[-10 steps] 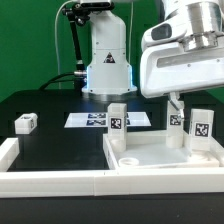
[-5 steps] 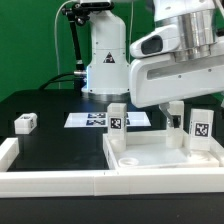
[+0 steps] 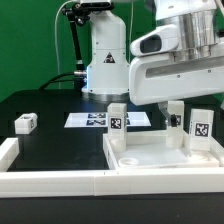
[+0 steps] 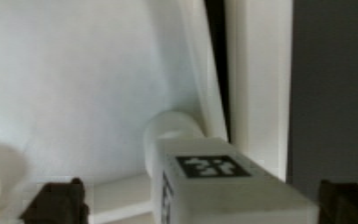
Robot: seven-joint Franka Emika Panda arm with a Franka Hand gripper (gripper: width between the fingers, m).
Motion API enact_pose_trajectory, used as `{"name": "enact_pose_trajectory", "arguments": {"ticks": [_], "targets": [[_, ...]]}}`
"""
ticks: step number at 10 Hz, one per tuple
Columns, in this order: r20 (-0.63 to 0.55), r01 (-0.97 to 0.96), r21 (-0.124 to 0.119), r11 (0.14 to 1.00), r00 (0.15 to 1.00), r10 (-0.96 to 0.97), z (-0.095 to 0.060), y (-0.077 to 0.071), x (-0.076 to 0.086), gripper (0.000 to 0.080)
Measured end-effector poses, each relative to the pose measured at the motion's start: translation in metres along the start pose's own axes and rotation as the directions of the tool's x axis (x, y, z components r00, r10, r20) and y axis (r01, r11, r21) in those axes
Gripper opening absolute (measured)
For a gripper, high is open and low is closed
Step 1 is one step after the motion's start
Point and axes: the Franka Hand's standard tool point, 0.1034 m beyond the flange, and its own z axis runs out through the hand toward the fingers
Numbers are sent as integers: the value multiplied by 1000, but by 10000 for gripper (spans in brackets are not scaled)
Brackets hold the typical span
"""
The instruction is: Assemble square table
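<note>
Black table (image 3: 55, 105): leg block (image 4: 202, 180) between spread fingers (image 4: 59, 203) (gaps both sides).

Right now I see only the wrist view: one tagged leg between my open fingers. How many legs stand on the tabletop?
Observer: Three stand on the tabletop: the left leg, the middle leg and the right leg, going by the exterior view's sides.
Operator: Which one am I over?
Observer: The gripper hangs at the right leg.
Operator: Any leg loose?
Observer: Yes, a fourth leg lies on the black table at the exterior view's left, apart from the tabletop.
</note>
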Motion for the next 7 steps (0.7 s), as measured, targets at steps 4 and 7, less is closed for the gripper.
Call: {"name": "enact_pose_trajectory", "arguments": {"ticks": [4,7], "targets": [[-4,-5,-12,1000,1000,5,1,-9,-2,648],[-2,-3,-13,1000,1000,3,2,-9,-2,532]]}}
